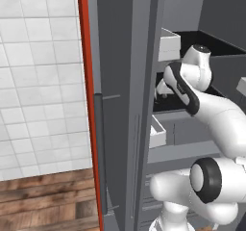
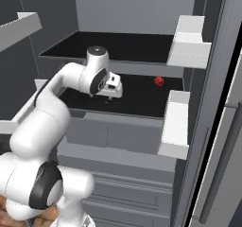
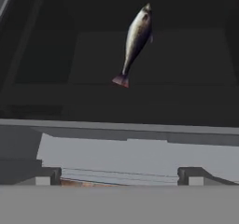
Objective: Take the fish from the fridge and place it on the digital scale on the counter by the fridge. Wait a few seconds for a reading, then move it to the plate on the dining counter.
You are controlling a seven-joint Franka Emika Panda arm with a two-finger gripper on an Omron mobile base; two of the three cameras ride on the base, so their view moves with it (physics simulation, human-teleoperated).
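The gripper [image 3: 119,176] is released and holds nothing – the fish [image 3: 136,41] lies on the dark fridge [image 2: 142,96] shelf, straight ahead beyond the fingertips, its long axis nearly along the approach, tail nearest

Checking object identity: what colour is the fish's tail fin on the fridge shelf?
Reddish, on the slender dark grey fish; hand view shows it best.
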